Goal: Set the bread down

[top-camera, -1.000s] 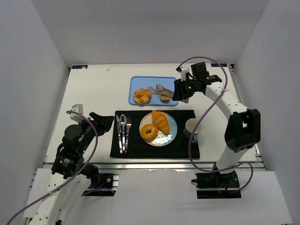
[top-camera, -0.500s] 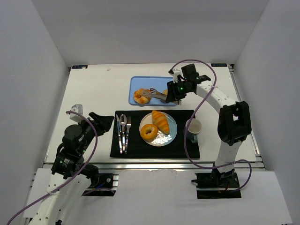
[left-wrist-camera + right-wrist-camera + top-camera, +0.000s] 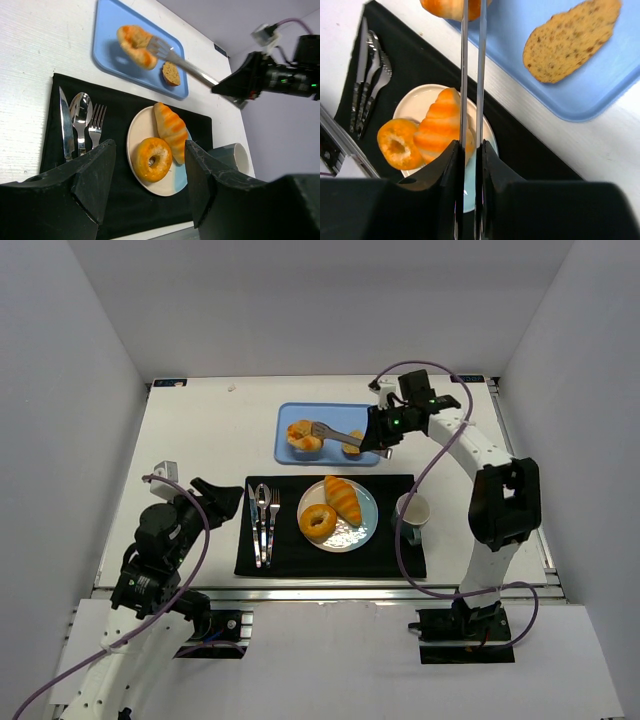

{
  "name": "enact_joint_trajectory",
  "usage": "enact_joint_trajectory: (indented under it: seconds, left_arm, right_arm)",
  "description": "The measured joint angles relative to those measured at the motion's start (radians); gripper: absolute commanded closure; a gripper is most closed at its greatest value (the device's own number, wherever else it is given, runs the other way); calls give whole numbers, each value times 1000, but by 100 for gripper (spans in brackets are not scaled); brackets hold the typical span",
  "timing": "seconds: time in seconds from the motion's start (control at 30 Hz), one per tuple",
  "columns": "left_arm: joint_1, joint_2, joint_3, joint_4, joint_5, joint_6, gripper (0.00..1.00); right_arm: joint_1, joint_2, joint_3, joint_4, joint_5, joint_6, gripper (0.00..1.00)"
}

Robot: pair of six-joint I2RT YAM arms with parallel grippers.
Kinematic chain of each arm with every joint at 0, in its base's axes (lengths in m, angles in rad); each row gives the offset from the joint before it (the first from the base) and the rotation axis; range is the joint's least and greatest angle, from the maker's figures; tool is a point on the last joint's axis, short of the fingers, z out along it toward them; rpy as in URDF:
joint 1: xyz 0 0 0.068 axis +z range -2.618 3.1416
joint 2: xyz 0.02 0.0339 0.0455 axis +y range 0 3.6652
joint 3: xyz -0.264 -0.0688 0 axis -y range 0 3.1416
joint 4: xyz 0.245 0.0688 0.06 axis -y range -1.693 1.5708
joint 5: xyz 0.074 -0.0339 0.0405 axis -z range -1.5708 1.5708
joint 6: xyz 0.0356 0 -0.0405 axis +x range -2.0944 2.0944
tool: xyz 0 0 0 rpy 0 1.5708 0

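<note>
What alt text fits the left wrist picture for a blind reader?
Metal tongs, clamped in the right tool, pinch a knotted roll just above a blue tray holding a bread slice. Nearer, a plate with a croissant and ring bun sits on a black mat beside cutlery. The left tool, fingers open, frames the bottom.

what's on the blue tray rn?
On the blue tray: one speckled bread slice, lying flat. The knotted roll is pinched in tongs held by the right hand, over the tray; whether it touches is hidden.
</note>
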Motion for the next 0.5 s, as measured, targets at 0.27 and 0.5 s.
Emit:
enact_joint_trajectory:
  seconds: [0.27,0.5]
  left_arm:
    - [0,33,0,1,0,5,33]
    - [0,33,-1,10,5,7,33]
  right_arm:
    - [-31,-285,-54,-98,-58,-204,100]
    - [-24,-736,-375,-217,-29,-538,100]
